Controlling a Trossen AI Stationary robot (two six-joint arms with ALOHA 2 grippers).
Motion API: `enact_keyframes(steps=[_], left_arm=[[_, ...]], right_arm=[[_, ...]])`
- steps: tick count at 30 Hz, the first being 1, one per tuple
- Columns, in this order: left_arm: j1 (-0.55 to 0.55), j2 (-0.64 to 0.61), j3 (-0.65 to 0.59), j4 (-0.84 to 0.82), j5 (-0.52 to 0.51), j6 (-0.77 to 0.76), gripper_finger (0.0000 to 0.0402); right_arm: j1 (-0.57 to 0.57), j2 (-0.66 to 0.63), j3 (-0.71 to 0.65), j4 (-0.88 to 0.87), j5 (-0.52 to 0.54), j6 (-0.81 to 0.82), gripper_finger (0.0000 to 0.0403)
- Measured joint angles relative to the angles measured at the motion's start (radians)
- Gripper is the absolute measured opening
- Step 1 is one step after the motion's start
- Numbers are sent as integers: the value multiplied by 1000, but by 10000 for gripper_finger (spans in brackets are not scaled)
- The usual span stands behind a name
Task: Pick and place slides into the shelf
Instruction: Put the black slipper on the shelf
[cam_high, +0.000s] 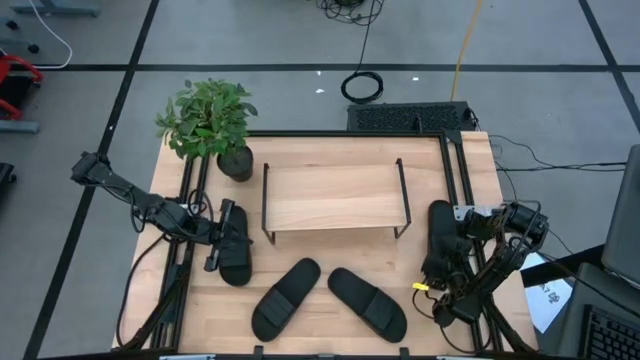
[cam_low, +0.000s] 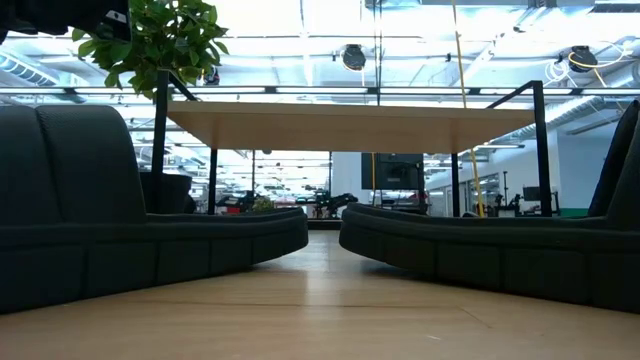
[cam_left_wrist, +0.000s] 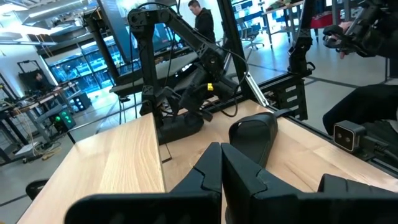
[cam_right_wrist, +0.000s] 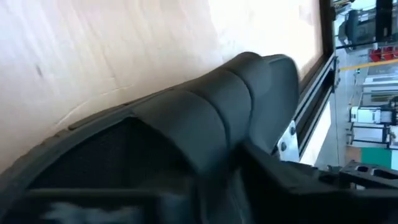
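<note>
2 middle slides (cam_high: 285, 297) (cam_high: 367, 301) lie diagonally, converging toward the shelf (cam_high: 335, 197).

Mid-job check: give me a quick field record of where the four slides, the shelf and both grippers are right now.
shelf: centre back of the table, top board bare, no slide on it
left slide: on the table left of the shelf, left gripper high above it
middle slides: two lying free in front of the shelf, one angled left, one angled right
right slide: on the table right of the shelf, right gripper over it
plant: back left corner
slides placed: none yet
</note>
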Motion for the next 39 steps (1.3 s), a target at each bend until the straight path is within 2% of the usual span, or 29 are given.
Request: enact_keyframes(steps=[2, 7, 17, 20, 26, 32, 39], left_arm=[[0, 0, 0, 0, 0, 0, 8], [0, 0, 0, 0, 0, -1, 8], [0, 0, 0, -1, 0, 0, 8], [0, 0, 0, -5, 0, -3, 8], [0, 0, 0, -6, 0, -2, 8], [0, 0, 0, -14, 0, -2, 8], [0, 0, 0, -14, 0, -5, 8]], right_arm=[[0, 0, 1, -14, 0, -1, 19], [0, 2, 55, -162, 0, 73, 7], [-32, -31, 109, -182, 79, 7, 3], [-45, -31, 132, -185, 70, -31, 2], [-23, -30, 232, -189, 59, -73, 1], [14, -23, 352, -188, 119, -80, 1], [20, -1, 484, -184, 159, -182, 0]])
